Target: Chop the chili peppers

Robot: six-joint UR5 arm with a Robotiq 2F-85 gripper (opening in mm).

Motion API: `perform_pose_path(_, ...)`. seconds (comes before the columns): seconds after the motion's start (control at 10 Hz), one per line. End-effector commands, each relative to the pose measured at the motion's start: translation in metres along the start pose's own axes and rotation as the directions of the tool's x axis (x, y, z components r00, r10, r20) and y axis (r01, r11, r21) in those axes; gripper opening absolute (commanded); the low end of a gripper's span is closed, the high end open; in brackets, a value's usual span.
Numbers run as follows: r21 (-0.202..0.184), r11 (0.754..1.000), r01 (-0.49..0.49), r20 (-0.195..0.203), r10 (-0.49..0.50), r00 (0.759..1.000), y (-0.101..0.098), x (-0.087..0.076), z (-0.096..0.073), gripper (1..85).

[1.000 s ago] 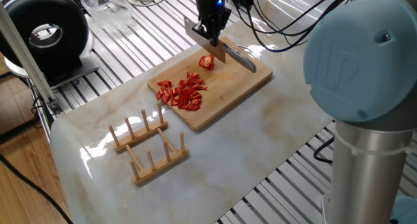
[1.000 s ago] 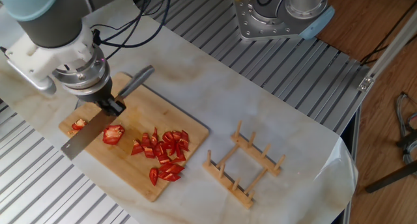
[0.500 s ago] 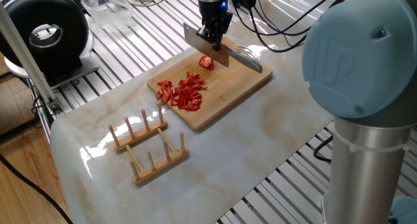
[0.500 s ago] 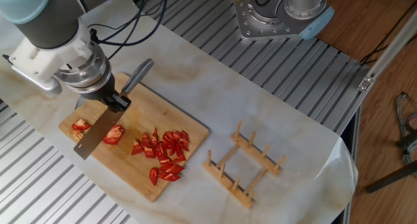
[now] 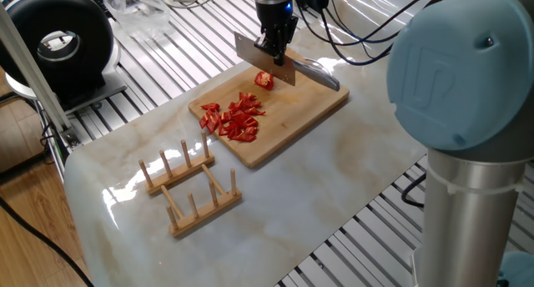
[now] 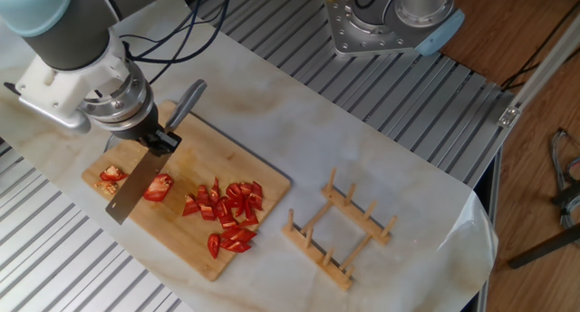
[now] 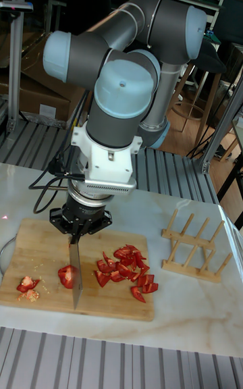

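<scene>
Chili peppers [image 6: 228, 212] lie on the cutting board [image 6: 263, 180], beside the rack [image 6: 340, 230].

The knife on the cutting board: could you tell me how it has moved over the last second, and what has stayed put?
The knife, clamped in the end effector, swung on the cutting board: its blade turned steeper and came against the big chili piece, handle rotating too. The pile of chopped chili peppers, the small bits and the wooden rack stayed put.

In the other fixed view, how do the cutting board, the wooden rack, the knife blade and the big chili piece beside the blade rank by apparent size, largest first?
1. Cutting board
2. Wooden rack
3. Knife blade, though it is raised nearer the camera, so the gap to the rack is unsure
4. Big chili piece, clearly smallest
</scene>
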State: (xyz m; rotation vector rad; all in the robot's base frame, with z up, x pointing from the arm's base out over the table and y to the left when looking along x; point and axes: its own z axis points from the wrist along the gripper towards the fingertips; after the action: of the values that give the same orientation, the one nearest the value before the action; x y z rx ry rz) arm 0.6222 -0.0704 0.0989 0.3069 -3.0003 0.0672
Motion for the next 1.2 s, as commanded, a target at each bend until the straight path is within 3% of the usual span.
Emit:
perform_pose_path(0.0, -0.013, 1.000, 0.026, 0.004, -0.026, 1.000, 0.0016, -0.0020, 0.0008, 1.3)
perform_pose_path(0.6, -0.046, 0.998, 0.052, 0.016, -0.051, 0.999, 0.0035, -0.0039, 0.0083, 1.3)
perform_pose_path(1.1, -0.041, 0.997, 0.061, 0.026, -0.060, 0.998, -0.0002, -0.0073, 0.0103, 1.3)
